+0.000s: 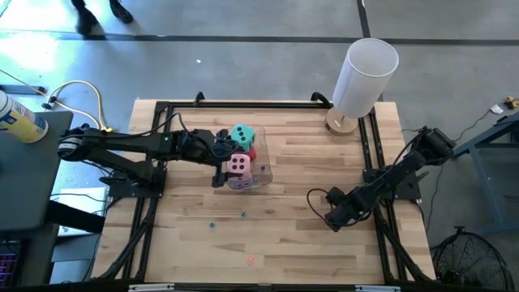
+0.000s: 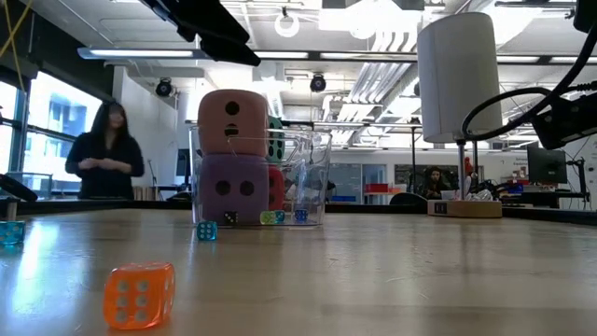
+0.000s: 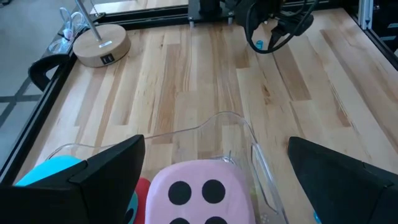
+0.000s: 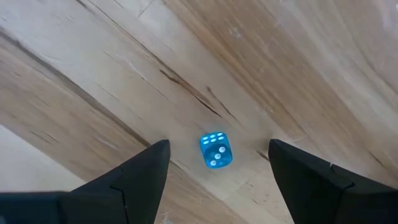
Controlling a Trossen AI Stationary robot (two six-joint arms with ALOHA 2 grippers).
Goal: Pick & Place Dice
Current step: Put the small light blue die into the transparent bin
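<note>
Overhead, the left end effector hovers over a clear container near the middle of the worktop, its fingers spread wide and gripping nothing. The low view shows the stacking: the pink die sits on the purple die, with the red die and teal-green die behind them, all inside the container. That view also catches a small orange die lying close to the camera and a person in the room beyond. The right end effector is low over the worktop, well apart from the container; its wrist view reveals parted fingers straddling a tiny blue die without touching it.
</note>
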